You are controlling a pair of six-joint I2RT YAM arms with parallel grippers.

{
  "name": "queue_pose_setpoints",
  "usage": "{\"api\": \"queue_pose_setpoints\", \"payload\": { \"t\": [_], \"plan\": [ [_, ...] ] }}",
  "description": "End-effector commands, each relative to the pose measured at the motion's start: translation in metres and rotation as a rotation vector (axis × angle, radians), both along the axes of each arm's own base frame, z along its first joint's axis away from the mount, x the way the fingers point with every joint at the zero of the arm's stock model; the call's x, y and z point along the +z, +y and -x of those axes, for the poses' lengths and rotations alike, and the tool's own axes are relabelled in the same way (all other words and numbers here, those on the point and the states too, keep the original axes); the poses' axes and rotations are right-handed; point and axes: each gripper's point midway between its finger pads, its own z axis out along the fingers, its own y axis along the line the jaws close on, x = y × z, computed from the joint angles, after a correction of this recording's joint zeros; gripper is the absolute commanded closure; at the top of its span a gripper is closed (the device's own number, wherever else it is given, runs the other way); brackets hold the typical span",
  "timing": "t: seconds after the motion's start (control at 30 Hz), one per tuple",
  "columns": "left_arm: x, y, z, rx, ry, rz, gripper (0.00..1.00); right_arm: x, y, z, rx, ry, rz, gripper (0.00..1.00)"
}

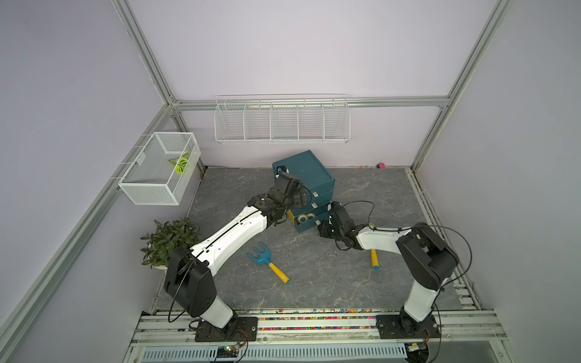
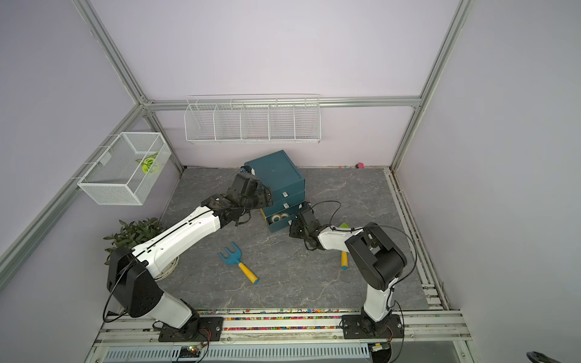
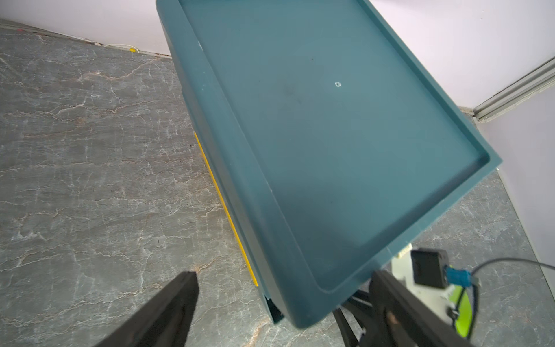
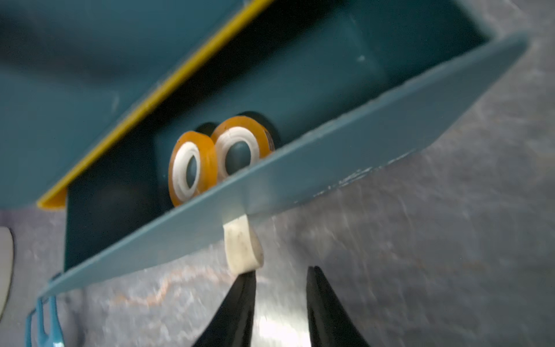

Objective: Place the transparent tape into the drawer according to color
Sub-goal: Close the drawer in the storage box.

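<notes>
Though translucent, orange tape (image 4: pixel 211 163) (white cores (image 4: pixel 179 168))

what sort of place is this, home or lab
Likely a robot lab test cell: two arms bolted to a rail, an aluminium frame with plain walls, staged props like the drawer unit and toy fork.

Blue toy fork (image 1: pixel 268 263) — yellow handle — on grey tabletop (image 1: pixel 314 283), potted plant (image 1: pixel 169 239), mesh basket (image 1: pixel 147 188), wire rack (image 1: pixel 283 125)
</notes>
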Motion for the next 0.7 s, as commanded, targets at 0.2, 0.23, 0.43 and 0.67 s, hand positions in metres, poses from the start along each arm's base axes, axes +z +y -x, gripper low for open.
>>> {"api": "queue_pose_setpoints", "payload": {
  "t": [0.2,0.23,0.43,0.67],
  "plan": [
    [-0.039,0.009,0.010,-0.020,0.090,-0.075,0.06,0.006,0.025,-0.039,-0.036,-0.053,-0.168,0.68],
    [-0.040,0.009,0.009,-0.020,0.091,-0.075,0.07,0.005,0.024,-0.041,-0.043,-0.053,-0.177,0.68],
    [-0.036,0.009,0.010,-0.024,0.086,-0.072,0.06,0.013,0.024,-0.040,-0.029,-0.069,-0.188,0.64],
    [0.005,0.009,0.018,-0.033,0.036,0.008,0.02,0.043,0.013,-0.016,-0.004,-0.103,-0.192,0.46]
  ]
}}
